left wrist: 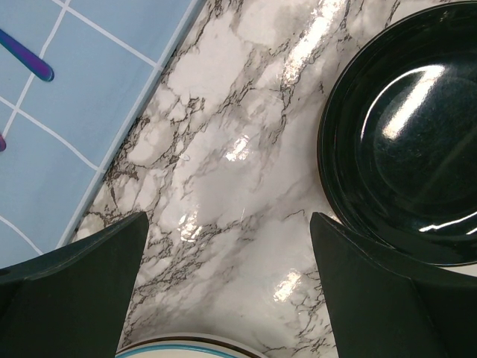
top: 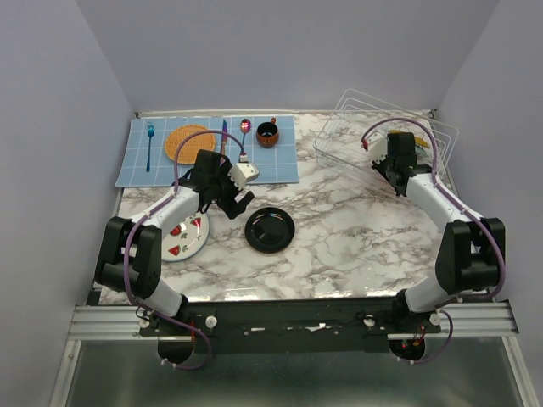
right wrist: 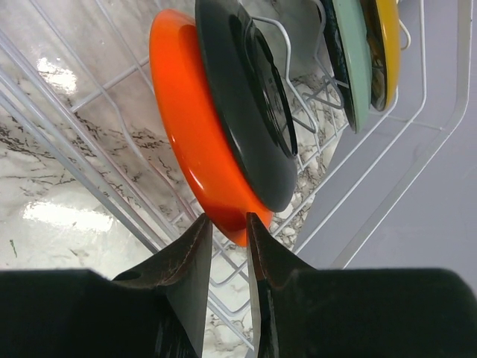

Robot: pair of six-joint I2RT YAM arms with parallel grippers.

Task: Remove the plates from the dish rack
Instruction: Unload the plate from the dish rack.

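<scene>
Seen from above, the left gripper (top: 231, 193) hangs over the marble table (top: 356, 246) left of centre, between a blue placemat (top: 280, 161) and a glossy black plate (top: 270, 229) lying flat. A red-wedged white plate (top: 182, 239) lies at lower left, partly under the left arm. The dish rack (top: 352, 127) stands at upper right, where the right gripper (top: 383, 163) reaches into it; this view does not show what is between its jaws.

The left wrist camera shows wide-spread jaws holding nothing, with bare marble between them and the glossy black plate (left wrist: 402, 134) at the right.

The right wrist camera best shows the rack's contents. An orange-red plate (right wrist: 179, 112) stands on edge against a dark plate (right wrist: 238, 97), with green (right wrist: 350, 67) and yellow (right wrist: 387, 45) plates behind. The right gripper (right wrist: 227, 224) has its narrow jaws around the orange-red plate's lower rim.
</scene>
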